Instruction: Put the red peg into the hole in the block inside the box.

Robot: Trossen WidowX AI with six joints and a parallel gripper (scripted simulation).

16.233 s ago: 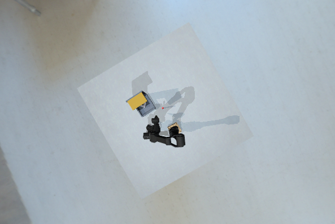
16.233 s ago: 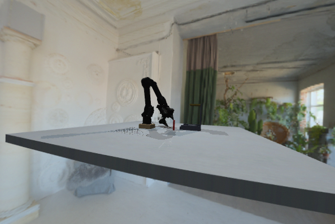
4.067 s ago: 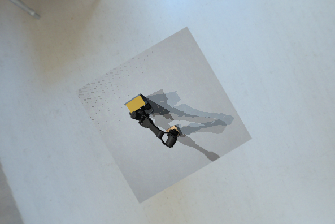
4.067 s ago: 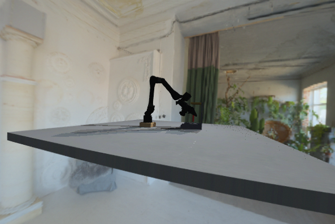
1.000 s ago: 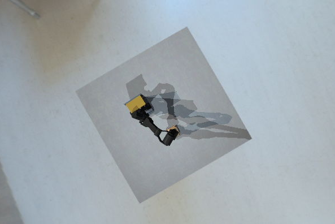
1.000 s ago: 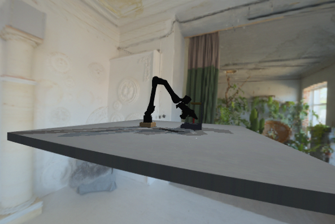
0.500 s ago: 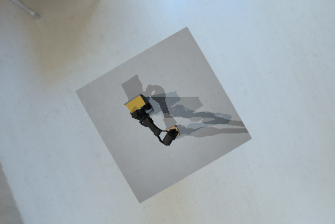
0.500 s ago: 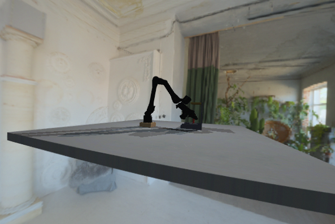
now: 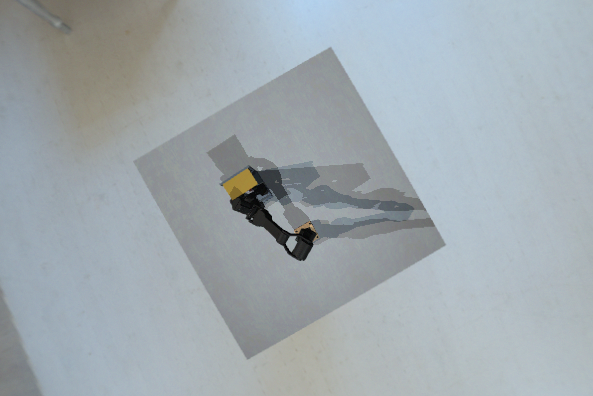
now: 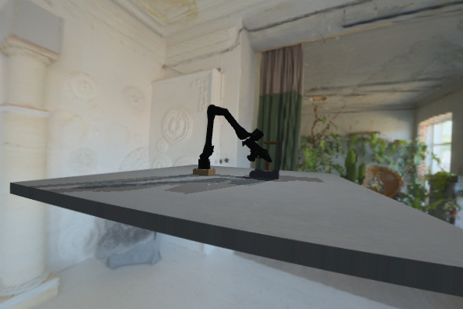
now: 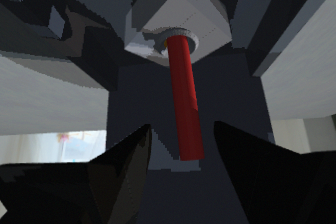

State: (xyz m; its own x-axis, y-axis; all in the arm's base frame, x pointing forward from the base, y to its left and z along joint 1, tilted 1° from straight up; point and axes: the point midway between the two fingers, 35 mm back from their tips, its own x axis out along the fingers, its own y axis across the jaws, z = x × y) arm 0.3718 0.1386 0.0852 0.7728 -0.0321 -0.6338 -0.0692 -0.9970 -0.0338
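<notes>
The red peg (image 11: 186, 100) (image 10: 267, 166) stands in the ring-edged hole of the grey block (image 11: 202, 22) inside the box (image 10: 263, 174). A long part of the peg shows outside the hole; how deep it sits cannot be told. My gripper (image 11: 182, 128) (image 10: 269, 160) is open, with one fingertip on each side of the peg near its free end and a gap on both sides. The gripper is inside the box, below the yellow roof (image 9: 240, 183) (image 10: 271, 143). In the top view the roof hides the peg, the block and the fingertips.
The box's dark back wall (image 11: 230, 100) (image 10: 279, 156) rises behind the peg. Low dark side walls show at both upper sides of the wrist view. The arm's wooden base (image 10: 204, 172) (image 9: 306, 228) stands on the grey table (image 9: 205, 150) (image 10: 297, 211), in front of the box.
</notes>
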